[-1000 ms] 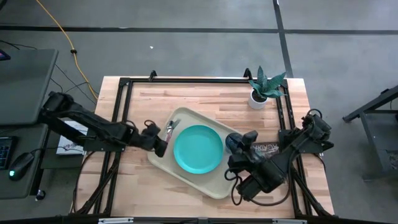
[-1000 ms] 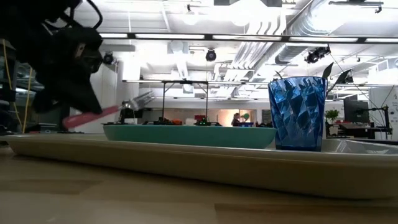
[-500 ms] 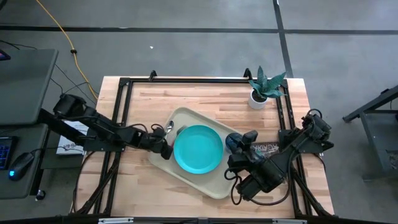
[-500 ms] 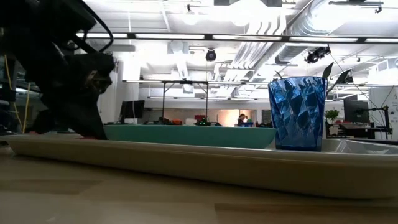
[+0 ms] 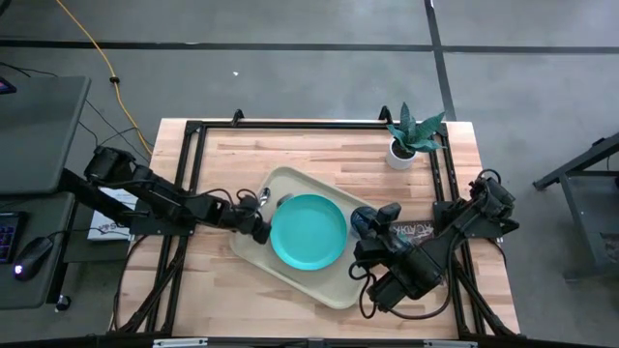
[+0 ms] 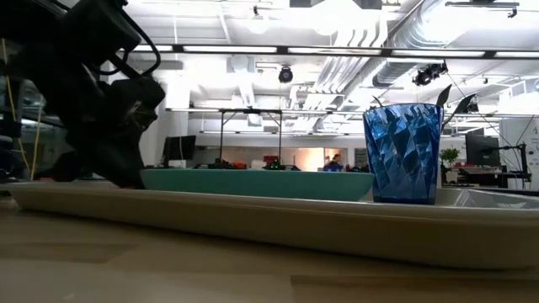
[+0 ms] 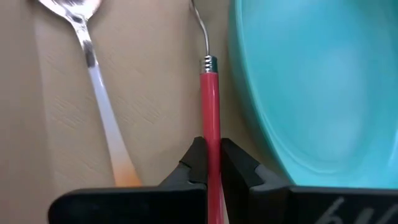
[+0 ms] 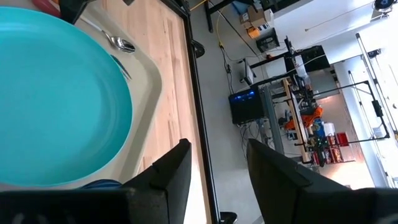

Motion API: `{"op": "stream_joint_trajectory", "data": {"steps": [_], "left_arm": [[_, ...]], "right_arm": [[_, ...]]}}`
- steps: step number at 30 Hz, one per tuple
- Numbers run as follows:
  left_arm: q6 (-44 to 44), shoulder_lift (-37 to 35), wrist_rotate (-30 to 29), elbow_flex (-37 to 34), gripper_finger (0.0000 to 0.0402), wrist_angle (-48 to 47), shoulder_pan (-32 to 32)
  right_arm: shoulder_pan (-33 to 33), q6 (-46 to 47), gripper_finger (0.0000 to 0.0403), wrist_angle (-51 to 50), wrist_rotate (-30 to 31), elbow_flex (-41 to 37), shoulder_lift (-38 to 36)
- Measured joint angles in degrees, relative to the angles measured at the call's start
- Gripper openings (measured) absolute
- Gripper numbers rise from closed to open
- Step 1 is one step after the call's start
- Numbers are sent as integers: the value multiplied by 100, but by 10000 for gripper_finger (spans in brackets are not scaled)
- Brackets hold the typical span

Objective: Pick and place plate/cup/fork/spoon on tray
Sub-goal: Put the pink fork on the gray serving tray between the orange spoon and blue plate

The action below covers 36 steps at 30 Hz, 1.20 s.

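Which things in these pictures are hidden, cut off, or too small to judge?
- Fork: left wrist view cuts off its tines at the edge; the left gripper covers the handle's end.
- Fork and spoon: in the low view, hidden behind the left arm.
- Cup: right wrist view shows only a sliver behind the right gripper.
- Tray: whether the fork rests on it is unclear.

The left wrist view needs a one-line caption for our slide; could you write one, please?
Left gripper shut on the red-handled fork, between the spoon and teal plate on the tray.
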Motion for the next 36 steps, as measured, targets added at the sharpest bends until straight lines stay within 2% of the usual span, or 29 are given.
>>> {"op": "stream_joint_trajectory", "data": {"steps": [8,27,36], "left_arm": [[35,2,-319,-6,0,-61,34],[-120,-2,-582,-4,1,-280,32],[-8,7,-537,-11,37,-324,32]], "right_arm": [[0,70,144,4,-191,0,0],[0,114,144,6,-259,0,2],[0,109,144,6,-257,0,2]]}}
